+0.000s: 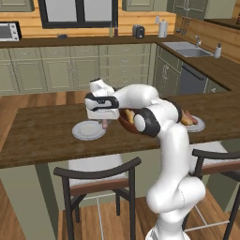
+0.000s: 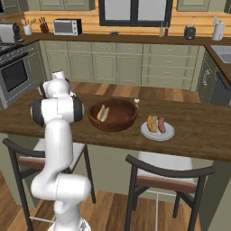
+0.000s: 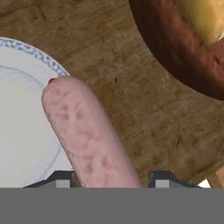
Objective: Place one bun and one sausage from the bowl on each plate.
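The gripper was clenched on a pale pink sausage, held above the wooden counter at the rim of the near plate. The bowl beside it contained a bun. The far plate carried a bun and sausage.

Both base views look forward and down from behind the arm, left and right, across the wooden worktop toward the kitchen's far cabinets. They share the bowl, the filled plate and the stools. The hand view looks closely down along the gripper at the empty plate rim and the bowl's edge.
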